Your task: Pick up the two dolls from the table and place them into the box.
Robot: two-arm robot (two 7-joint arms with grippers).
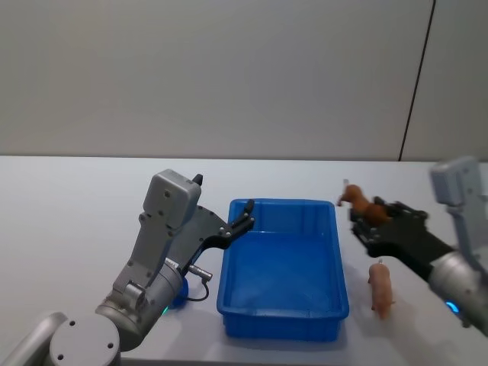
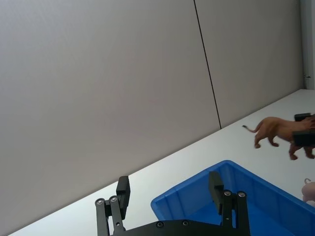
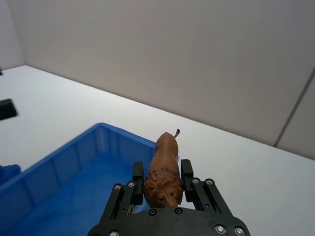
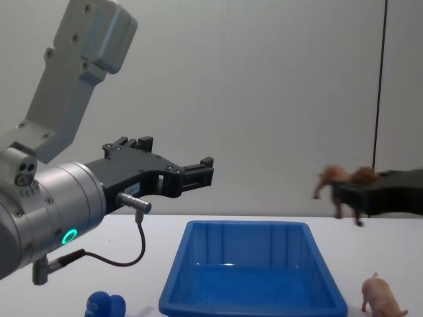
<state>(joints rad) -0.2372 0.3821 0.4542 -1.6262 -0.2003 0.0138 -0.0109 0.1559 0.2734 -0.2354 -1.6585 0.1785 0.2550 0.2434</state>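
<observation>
Box (image 1: 280, 323): blue tub at table centre, nothing inside. Left gripper (image 1: 245, 216): fingers spread, holding nothing, hovering over the box's far left rim. Right gripper (image 1: 371, 223): raised just right of the box's far right corner, clenched on the brown animal (image 1: 364, 204), head toward the palm, tail pointing far. Pink pig (image 1: 380, 288): on the table just right of the box, near side. Blue figure (image 4: 104, 305): on the table left of the box, near side.

Judgement: the step is carry-and-drop. Shift left until the toy clears the rim, lower over the open middle, then release, keeping apart from the left gripper.
</observation>
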